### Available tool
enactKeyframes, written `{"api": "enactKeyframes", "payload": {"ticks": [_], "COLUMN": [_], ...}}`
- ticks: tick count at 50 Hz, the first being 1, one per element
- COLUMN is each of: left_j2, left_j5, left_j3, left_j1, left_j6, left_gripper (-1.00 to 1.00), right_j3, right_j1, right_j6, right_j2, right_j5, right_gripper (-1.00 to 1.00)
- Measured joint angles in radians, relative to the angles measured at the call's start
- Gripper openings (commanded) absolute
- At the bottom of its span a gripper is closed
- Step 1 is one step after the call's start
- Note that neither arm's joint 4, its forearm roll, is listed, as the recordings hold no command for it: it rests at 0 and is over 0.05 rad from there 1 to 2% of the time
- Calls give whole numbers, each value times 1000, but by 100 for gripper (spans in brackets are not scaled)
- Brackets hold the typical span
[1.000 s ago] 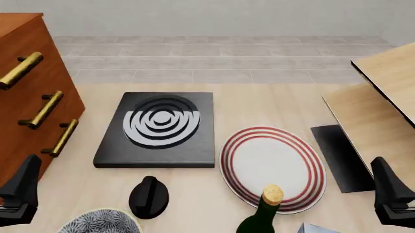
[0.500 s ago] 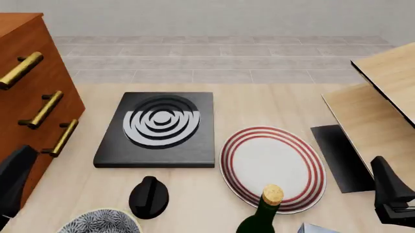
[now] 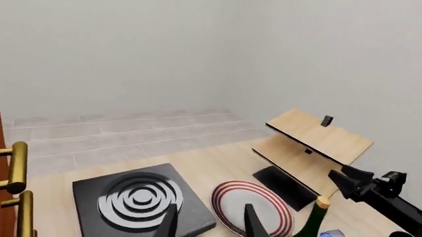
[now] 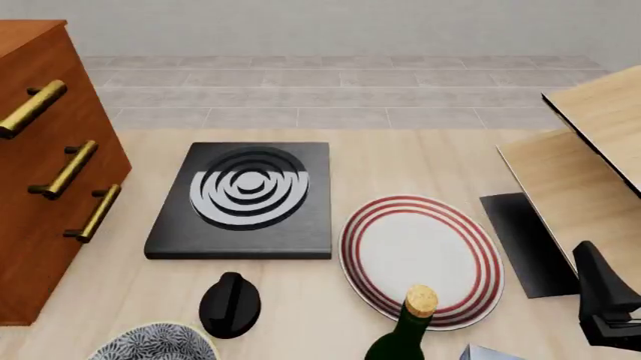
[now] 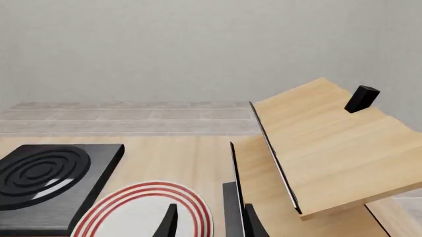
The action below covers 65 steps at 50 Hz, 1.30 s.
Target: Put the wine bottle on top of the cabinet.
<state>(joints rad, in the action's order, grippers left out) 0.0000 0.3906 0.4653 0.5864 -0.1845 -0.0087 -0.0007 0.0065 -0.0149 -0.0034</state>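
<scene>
The wine bottle (image 4: pixel 409 335), dark green with a tan cork top, stands at the near edge of the table, just in front of the plate; only its neck and shoulder show. It also shows in the left wrist view (image 3: pixel 314 220). The reddish-brown cabinet (image 4: pixel 38 176) with brass handles stands at the far left. My left gripper (image 3: pixel 211 224) is open and empty; it is out of the front view. My right gripper (image 5: pixel 211 224) is open and empty, and sits low at the right edge of the front view (image 4: pixel 605 306), to the right of the bottle.
A red-ringed white plate (image 4: pixel 421 259) lies behind the bottle. A black slab with grey rings (image 4: pixel 245 199) lies left of it. A black knob (image 4: pixel 230 304) and a patterned bowl (image 4: pixel 155 343) are near the front left. Pale slanted boards (image 4: pixel 591 161) stand at right.
My left gripper has left the front view at the lower left, by the cabinet's foot. The right gripper, the bottle and everything else have not moved.
</scene>
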Motion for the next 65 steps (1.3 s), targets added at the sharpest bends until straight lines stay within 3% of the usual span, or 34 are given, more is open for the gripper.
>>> {"api": "enactKeyframes", "payload": {"ticks": [23, 32, 51, 65], "left_j2": [0, 0, 3, 88], "left_j5": [79, 77, 8, -135], "left_j3": [69, 44, -59, -136], "left_j1": [131, 203, 323, 384], "left_j6": [-23, -30, -33, -39], "left_gripper": [100, 100, 100, 100], "right_j3": [-3, -3, -3, 0], "right_j1": [0, 0, 0, 0], "right_j6": [0, 0, 0, 0], "right_j2": [2, 0, -4, -11], "right_j5": [5, 3, 0, -10], "right_gripper": [100, 100, 100, 100]}}
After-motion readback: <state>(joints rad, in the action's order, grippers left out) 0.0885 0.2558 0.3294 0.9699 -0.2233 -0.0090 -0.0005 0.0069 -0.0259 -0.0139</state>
